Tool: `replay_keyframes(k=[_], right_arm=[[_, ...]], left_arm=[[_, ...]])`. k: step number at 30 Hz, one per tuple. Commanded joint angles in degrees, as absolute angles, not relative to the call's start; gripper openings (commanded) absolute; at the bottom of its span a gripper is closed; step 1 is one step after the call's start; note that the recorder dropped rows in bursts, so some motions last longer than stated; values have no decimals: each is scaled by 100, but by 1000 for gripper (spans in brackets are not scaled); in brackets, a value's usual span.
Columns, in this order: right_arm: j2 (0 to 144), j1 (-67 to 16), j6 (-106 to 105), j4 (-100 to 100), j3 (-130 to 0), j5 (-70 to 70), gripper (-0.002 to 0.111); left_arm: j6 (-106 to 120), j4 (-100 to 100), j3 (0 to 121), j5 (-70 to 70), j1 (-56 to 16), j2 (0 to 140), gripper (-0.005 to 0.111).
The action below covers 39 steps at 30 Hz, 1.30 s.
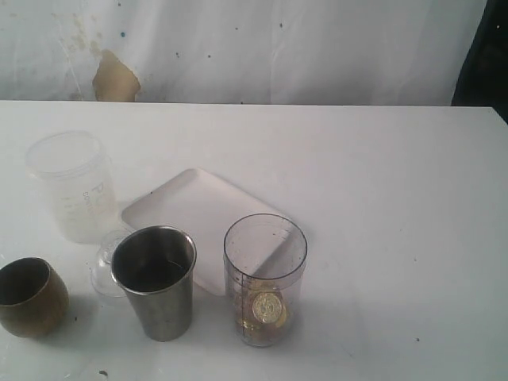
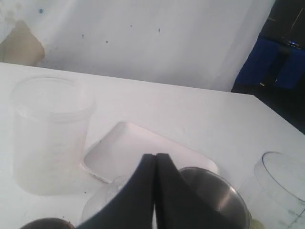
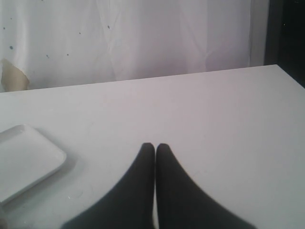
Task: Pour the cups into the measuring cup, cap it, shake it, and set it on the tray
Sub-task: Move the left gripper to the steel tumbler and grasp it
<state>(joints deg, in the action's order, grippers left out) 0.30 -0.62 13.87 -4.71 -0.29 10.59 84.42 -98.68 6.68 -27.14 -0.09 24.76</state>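
To my eye the job was already under way, though both cups stood upright on the counter (image 1: pixel 381 198) and neither arm held anything. The left gripper (image 2: pixel 155 156) had its jaws pressed together, held back in front of the cups, and the right gripper (image 3: pixel 155 145) was likewise closed and empty over bare counter, right of the tray (image 1: pixel 202 210). A further pour looked to be the step in hand, and it would call for a gripper to part its jaws, drop beside a cup and clamp its wall. The measuring cup (image 1: pixel 264 290) stood at the lower middle of the exterior view, just right of the tumbler and at the tray's near edge. It was tall, clear and uncapped, with a black scale down its side and something gold and roundish at the bottom. The brass cup (image 1: pixel 30 295) sat at the lower left corner, and a frosted jar (image 1: pixel 73 186) above it.
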Motion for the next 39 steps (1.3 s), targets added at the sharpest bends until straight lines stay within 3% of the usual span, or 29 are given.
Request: replay_keyframes(k=[1, 6, 10, 14, 17, 23, 28, 32, 35, 37, 39], right_arm=[[0, -65, 1396, -469, 0, 1028, 0], [0, -65, 1396, -469, 0, 1028, 0], [0, -65, 1419, -469, 0, 1028, 0], [0, -65, 1419, -469, 0, 1028, 0], [0, -65, 1419, -469, 0, 1028, 0], [0, -65, 1419, -469, 0, 1028, 0], [0, -65, 1419, -469, 0, 1028, 0], [0, -65, 1419, -469, 0, 1028, 0], [0, -65, 1419, -469, 0, 1028, 0], [0, -65, 1419, -469, 0, 1028, 0], [0, -65, 1419, -469, 0, 1028, 0]], left_arm=[[8401, -9995, 1253, -2868, -17, 3495, 0], [7763, -9381, 2024, -3595, -17, 5043, 0], [5527, -6730, 3032, -3671, -17, 6040, 0], [3378, -4106, 4222, -4731, -83, 6677, 0], [2889, -3164, 4652, -5169, -657, 7004, 0], [2486, -1315, 4665, -4827, -2525, 7518, 0], [2206, -1258, 4500, -4584, -2681, 7532, 2], [2449, -1353, 4034, -4220, -2681, 7532, 28], [2788, -1795, 3829, -3924, -2681, 7532, 66], [2971, -2169, 3754, -3758, -2722, 7532, 85], [3106, -2405, 3670, -3518, -2828, 7532, 93]])
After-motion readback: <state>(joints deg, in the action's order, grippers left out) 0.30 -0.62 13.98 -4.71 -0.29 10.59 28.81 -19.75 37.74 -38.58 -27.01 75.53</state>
